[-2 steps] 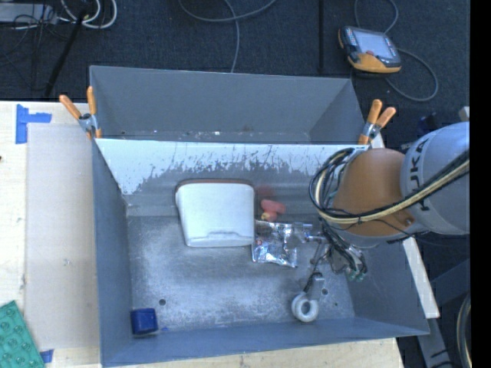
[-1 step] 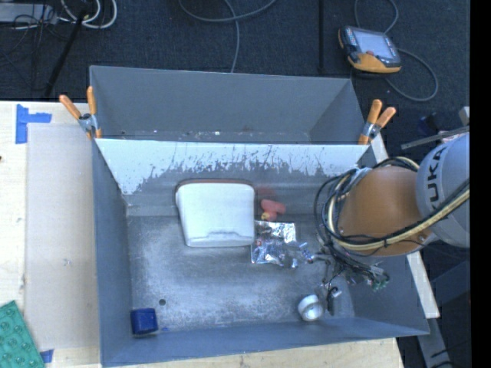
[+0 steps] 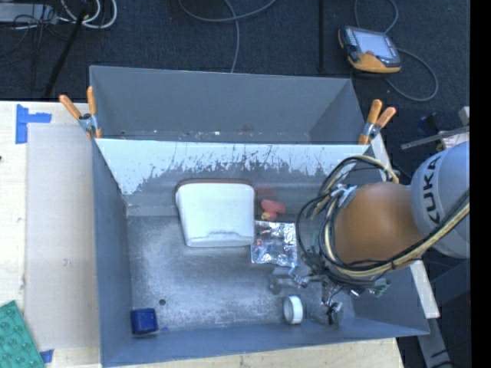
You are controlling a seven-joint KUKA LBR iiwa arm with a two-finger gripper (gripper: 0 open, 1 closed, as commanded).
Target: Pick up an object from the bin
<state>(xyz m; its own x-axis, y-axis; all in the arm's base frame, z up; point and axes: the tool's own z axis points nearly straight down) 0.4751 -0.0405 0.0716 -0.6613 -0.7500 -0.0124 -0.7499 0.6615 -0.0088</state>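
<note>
My gripper (image 3: 311,284) is low in the bin's front right part, mostly hidden beneath the arm's orange cover and cables. A small white tape roll (image 3: 294,310) lies on the floor just in front of it, close by its left side. A crumpled piece of silver foil (image 3: 273,244) lies right behind the gripper, touching or nearly touching it. Nothing shows as held.
A white rectangular tub (image 3: 215,213) stands at the back middle, with a small pink-red thing (image 3: 271,205) to its right by the back wall. A blue block (image 3: 143,321) sits in the front left corner. The arm reaches in over the right wall.
</note>
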